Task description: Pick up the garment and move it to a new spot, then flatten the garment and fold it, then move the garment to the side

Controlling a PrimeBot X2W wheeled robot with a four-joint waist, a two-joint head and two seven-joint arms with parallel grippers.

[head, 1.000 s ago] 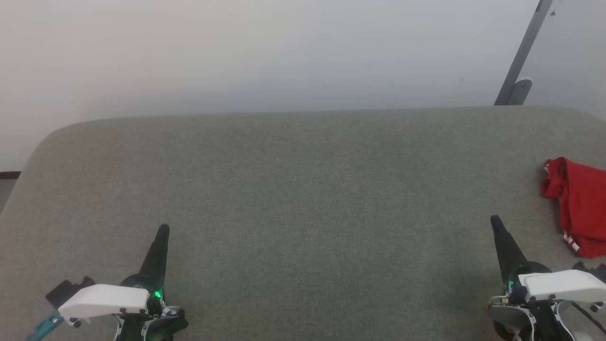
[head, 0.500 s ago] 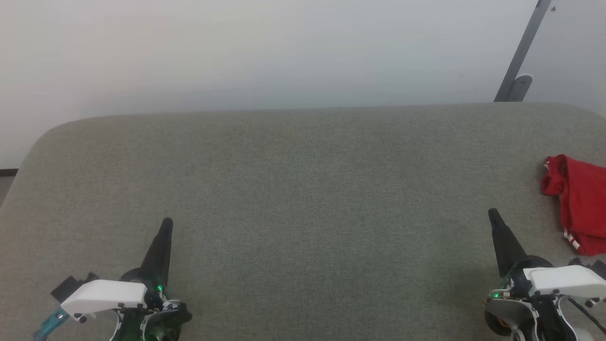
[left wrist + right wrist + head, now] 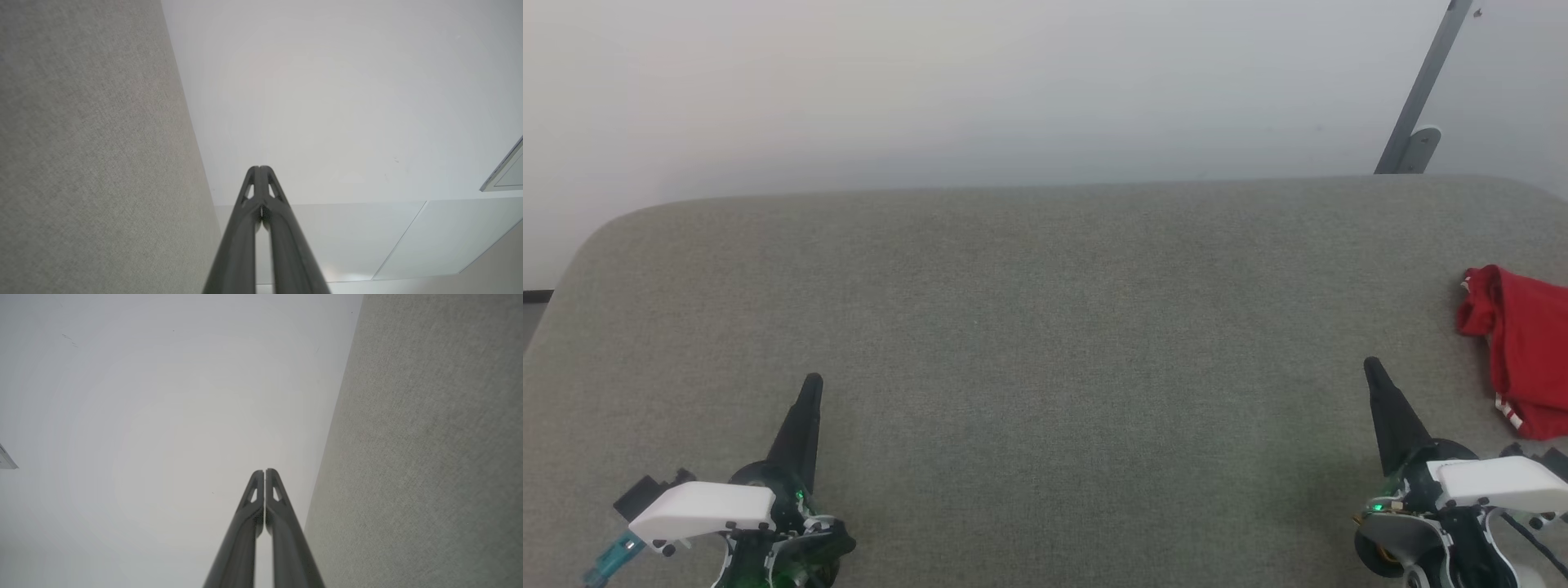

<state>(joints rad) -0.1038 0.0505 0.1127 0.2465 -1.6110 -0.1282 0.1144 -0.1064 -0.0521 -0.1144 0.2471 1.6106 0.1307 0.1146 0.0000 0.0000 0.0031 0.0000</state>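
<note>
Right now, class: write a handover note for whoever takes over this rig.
Left gripper: shut, empty, over the grey surface.
Right gripper: shut, empty, apart from the garment.
Garment: red, bunched at the surface's right edge, partly out of frame.
Done: cannot tell whether it has been folded.
Left: probably pick up, flatten, fold, move aside.

garment (image 3: 1523, 351): 1 | tools: 2 – left tool (image 3: 813, 382), right tool (image 3: 1371, 365) | padded surface (image 3: 1045, 327): 1 | metal strut (image 3: 1425, 90): 1
</note>
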